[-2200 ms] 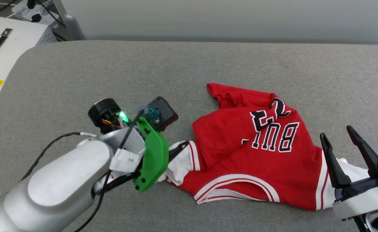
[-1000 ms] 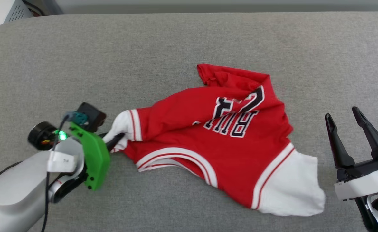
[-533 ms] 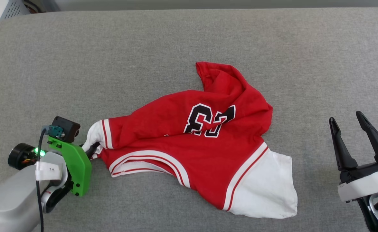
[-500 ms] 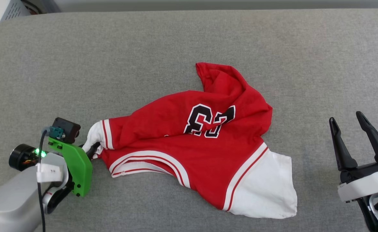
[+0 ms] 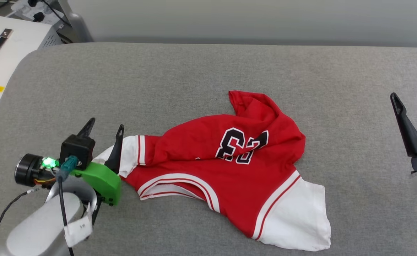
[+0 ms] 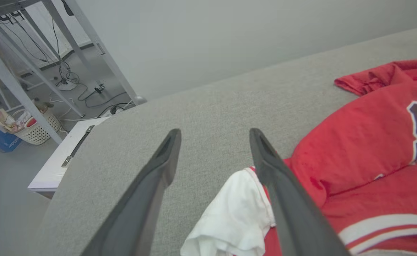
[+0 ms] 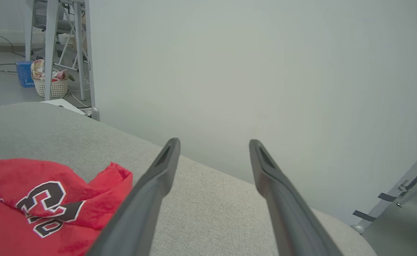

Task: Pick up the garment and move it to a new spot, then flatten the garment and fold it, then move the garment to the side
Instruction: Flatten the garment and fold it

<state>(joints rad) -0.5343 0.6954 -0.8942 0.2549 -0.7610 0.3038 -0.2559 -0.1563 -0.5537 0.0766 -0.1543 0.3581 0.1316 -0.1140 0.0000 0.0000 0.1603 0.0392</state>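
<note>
The garment (image 5: 229, 167) lies crumpled on the grey padded table (image 5: 194, 71), a red jersey with an upside-down "23" print, striped trim and white sleeves. One white sleeve (image 5: 297, 220) spreads at the near right; the other (image 6: 237, 209) bunches at the left. My left gripper (image 5: 105, 124) stands open, its right finger above that left sleeve and nothing held between the fingers. In the left wrist view the left gripper (image 6: 214, 133) straddles bare grey fabric beside the garment (image 6: 364, 142). My right gripper (image 5: 411, 90) is open at the far right, well apart from the garment (image 7: 34, 199).
A white case (image 5: 2, 57) and a power strip sit off the table's rounded far-left corner. A laundry basket (image 6: 34, 128) and metal frame legs stand on the floor beyond. A pale wall (image 7: 229, 53) runs behind the table's far edge.
My left gripper has turned, fingers now pointing up. The head camera has tilted up. My right gripper sits higher and further right in view.
</note>
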